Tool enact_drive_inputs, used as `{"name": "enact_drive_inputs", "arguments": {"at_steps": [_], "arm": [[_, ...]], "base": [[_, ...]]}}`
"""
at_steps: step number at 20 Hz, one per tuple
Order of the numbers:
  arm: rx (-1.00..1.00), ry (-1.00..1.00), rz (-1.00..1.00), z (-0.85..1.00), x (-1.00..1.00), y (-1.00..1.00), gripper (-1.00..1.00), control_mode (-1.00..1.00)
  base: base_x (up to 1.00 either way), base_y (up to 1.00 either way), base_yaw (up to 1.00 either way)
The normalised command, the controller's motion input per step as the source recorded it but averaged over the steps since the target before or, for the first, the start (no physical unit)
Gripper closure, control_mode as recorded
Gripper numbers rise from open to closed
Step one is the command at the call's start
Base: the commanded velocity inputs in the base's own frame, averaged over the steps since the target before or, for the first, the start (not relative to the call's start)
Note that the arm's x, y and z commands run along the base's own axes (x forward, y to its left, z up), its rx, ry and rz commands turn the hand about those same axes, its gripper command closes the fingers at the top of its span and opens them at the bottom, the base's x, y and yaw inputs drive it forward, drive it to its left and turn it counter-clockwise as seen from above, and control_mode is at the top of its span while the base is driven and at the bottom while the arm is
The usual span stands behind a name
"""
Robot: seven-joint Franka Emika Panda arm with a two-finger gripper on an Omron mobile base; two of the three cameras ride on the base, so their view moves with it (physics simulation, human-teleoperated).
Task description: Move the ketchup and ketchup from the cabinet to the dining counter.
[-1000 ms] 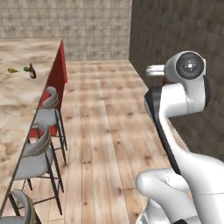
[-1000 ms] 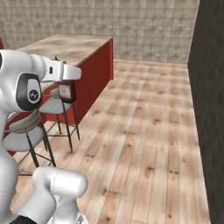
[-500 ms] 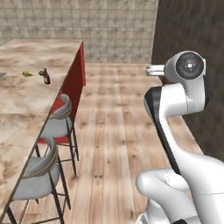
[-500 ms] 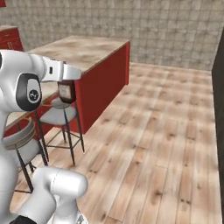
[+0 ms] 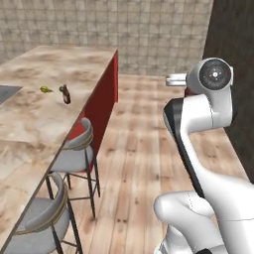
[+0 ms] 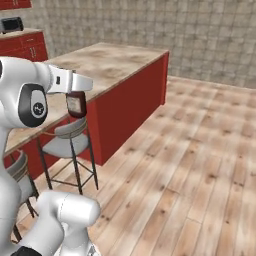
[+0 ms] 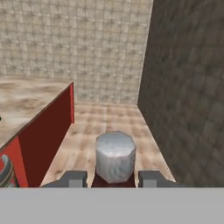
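**Ana:** Wood-plank floor and tiled walls all round, and the dining counter (image 5: 44,119) runs along the left side with its red base and two grey stools (image 5: 74,149) tucked under the near long edge. What's on top of it?

**Ben:** One ketchup bottle (image 5: 66,94) stands upright on the marbled top, towards the long edge above the stools, about midway along it. Just beside it lies a small yellow-green thing (image 5: 46,90), too small to name.

**Ana:** And the second ketchup bottle (image 6: 76,104)?

**Ben:** Carried. In the right base view it hangs under the gripper (image 6: 76,95), out over the floor beside the stools, well apart from the counter top. In the hand view the fingertips (image 7: 74,178) sit either side of the pale grey cap (image 7: 115,156), jaws closed to the bottle's width.

**Ana:** So which step?

**Ben:** I'd judge it's the transport of the second bottle. Next, the base must come closer to the long edge, then the arm must reach over the stools and lower the bottle onto bare stone.

**Ana:** Arm pose?

**Ben:** Folded high, elbow up, forearm level, hand pointing forwards along the counter.
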Motion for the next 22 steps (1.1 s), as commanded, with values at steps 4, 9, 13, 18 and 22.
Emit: {"name": "enact_drive_inputs", "arguments": {"at_steps": [4, 9, 13, 18, 22], "arm": [[0.0, 0.0, 0.0, 0.0, 0.0, 0.0, 1.0, 1.0], [0.0, 0.0, 0.0, 0.0, 0.0, 0.0, 1.0, 1.0], [0.0, 0.0, 0.0, 0.0, 0.0, 0.0, 1.0, 1.0], [0.0, 0.0, 0.0, 0.0, 0.0, 0.0, 1.0, 1.0], [0.0, 0.0, 0.0, 0.0, 0.0, 0.0, 1.0, 1.0]], "base": [[0.71, -0.32, 0.27], [0.7, -0.32, 0.29], [0.66, -0.34, 0.3], [0.53, -0.34, 0.36], [0.48, -0.32, 0.41]]}}
